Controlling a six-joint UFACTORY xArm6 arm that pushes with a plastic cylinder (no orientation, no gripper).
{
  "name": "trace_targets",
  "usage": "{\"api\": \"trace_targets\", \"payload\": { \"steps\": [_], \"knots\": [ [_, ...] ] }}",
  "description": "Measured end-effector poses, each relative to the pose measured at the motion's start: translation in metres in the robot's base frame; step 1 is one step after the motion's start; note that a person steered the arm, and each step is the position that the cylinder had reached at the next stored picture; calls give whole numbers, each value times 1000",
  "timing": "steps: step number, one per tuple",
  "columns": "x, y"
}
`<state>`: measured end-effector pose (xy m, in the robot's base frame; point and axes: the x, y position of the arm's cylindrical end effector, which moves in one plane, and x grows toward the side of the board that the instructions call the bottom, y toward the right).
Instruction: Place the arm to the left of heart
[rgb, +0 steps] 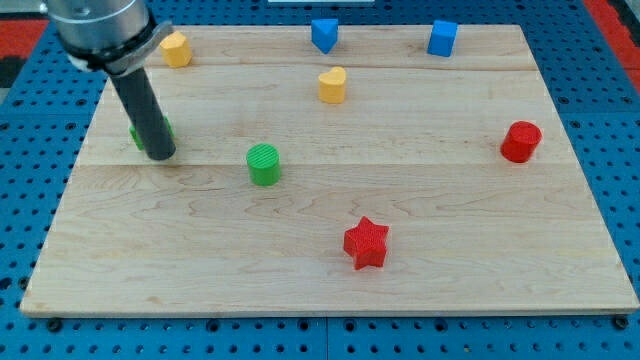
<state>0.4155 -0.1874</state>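
The yellow heart (332, 85) lies on the wooden board (420, 280) near the view's top centre. My tip (161, 155) stands at the board's left side, far to the left of the heart and lower in the view. A green block (138, 133) sits right behind the rod, mostly hidden by it; its shape cannot be made out. The green cylinder (264, 164) lies to the right of my tip.
A yellow block (176, 48) is at the top left corner. Two blue blocks lie at the top, one in the middle (324, 34), one to the right (442, 38). A red cylinder (520, 142) is at the right, a red star (366, 243) at the bottom centre.
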Motion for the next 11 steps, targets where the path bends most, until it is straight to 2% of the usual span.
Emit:
{"api": "trace_targets", "payload": {
  "steps": [1, 2, 4, 7, 10, 11],
  "knots": [
    [-2, -33],
    [-1, -20],
    [23, 47],
    [22, 53],
    [-95, 127],
    [-131, 132]
  ]
}}
